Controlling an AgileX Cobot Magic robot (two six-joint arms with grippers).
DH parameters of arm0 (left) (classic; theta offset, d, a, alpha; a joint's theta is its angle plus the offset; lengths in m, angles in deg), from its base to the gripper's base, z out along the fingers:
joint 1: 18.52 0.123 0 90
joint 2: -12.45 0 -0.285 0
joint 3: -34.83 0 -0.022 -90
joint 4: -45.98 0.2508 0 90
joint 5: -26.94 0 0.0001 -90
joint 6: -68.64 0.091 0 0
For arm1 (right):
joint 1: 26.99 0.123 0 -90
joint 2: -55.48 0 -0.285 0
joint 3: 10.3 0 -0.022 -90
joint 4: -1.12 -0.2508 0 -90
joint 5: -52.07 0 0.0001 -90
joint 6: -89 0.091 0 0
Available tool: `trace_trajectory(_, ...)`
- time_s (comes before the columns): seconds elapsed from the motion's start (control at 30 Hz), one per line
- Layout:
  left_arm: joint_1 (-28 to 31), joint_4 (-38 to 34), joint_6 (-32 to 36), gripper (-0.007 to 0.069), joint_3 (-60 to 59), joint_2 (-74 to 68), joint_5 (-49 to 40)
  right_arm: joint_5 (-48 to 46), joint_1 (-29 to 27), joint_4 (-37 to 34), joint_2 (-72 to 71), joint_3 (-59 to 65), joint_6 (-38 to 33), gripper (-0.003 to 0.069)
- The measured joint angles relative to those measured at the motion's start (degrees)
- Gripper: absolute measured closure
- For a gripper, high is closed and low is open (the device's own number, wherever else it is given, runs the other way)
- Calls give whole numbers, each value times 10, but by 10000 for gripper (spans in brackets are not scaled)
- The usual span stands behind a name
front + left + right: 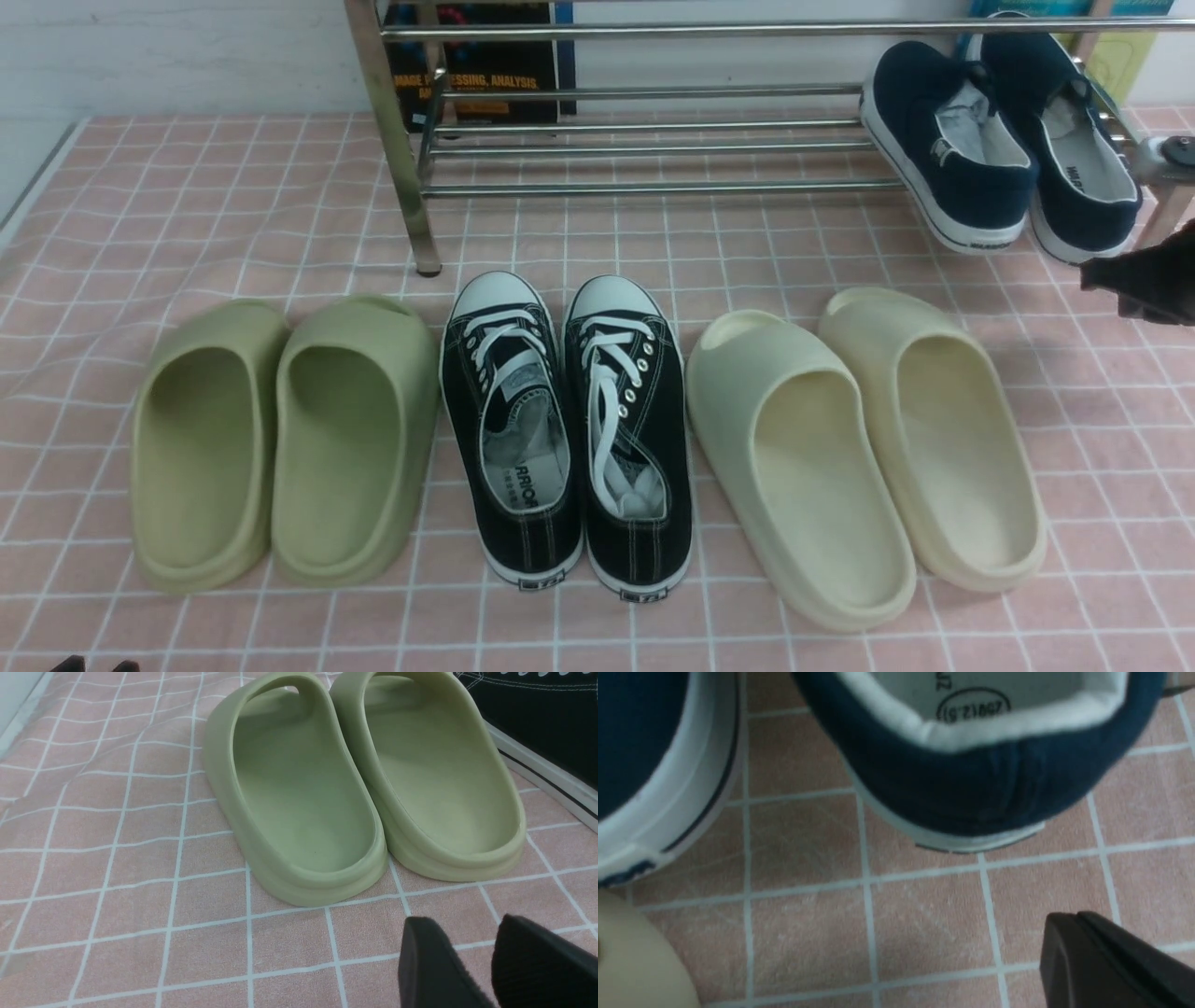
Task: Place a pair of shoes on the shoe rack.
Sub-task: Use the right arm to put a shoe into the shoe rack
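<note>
The pair of navy-blue canvas slip-on shoes (pixel 924 84) rests on the shiny chrome shoe rack's (pixel 653 187) right end, heels overhanging. Just before the rack, the right gripper's (pixel 1097 273) jaws are closed and empty. The left gripper's (pixel 467 926) jaws stand slightly apart.

Front camera looks down forward; close wrist cameras share its green slippers (pixel 303 812) and navy shoes (pixel 962 779).

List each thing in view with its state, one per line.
Navy shoes: on the rack, tilted, heels past the front bar.
Rack: upright, navy shoes at its right end.
Black sneakers: on the cloth, side by side, laced.
Green slides: on the cloth, side by side.
Cream slides: on the cloth, side by side.
Left gripper: open, empty.
Right gripper: shut, empty.
</note>
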Motion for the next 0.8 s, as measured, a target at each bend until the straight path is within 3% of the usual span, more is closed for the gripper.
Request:
trace_trajectory(0.4, 0, 0, 0, 385, 0, 0, 0, 79, 0, 1, 10, 0, -4, 673)
trace_trajectory(0.6, 0, 0, 0, 385, 0, 0, 0, 78, 1, -36, 10, -4, -4, 670)
trace_trajectory(0.8, 0, 0, 0, 385, 0, 0, 0, 14, 0, -59, 12, -51, -4, 671)
